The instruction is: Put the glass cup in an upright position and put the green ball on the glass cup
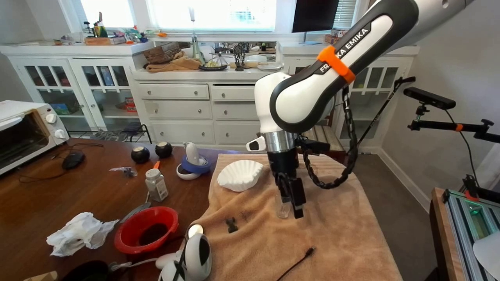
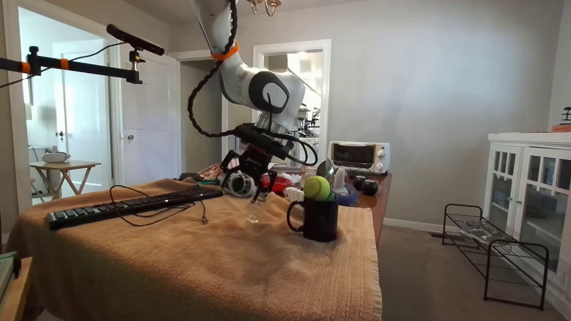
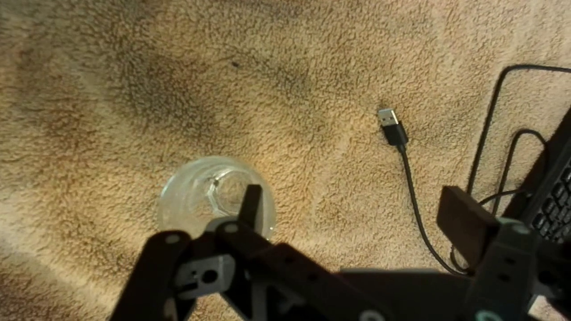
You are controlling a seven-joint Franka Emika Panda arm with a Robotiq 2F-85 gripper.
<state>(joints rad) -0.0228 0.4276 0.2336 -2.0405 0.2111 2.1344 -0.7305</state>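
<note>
The glass cup (image 2: 253, 213) is clear and faint and stands upright on the tan towel. It also shows in an exterior view (image 1: 282, 208) beside a finger, and in the wrist view (image 3: 187, 200) at left, its round mouth towards the camera. My gripper (image 3: 352, 200) is open, with towel between its fingers. One finger overlaps the cup's mouth; I cannot tell whether it is inside or above it. The gripper also shows low over the towel in both exterior views (image 1: 293, 207) (image 2: 243, 189). The green ball (image 2: 317, 187) rests on top of a black mug (image 2: 321, 220); the arm hides both elsewhere.
A black keyboard (image 2: 134, 208) with a loose cable lies on the towel; its USB plug (image 3: 392, 127) is near the cup. A white fluted bowl (image 1: 240, 175) is behind the gripper. A red bowl (image 1: 164, 214), a white headset (image 1: 197, 253) and a shaker (image 1: 156, 185) stand aside.
</note>
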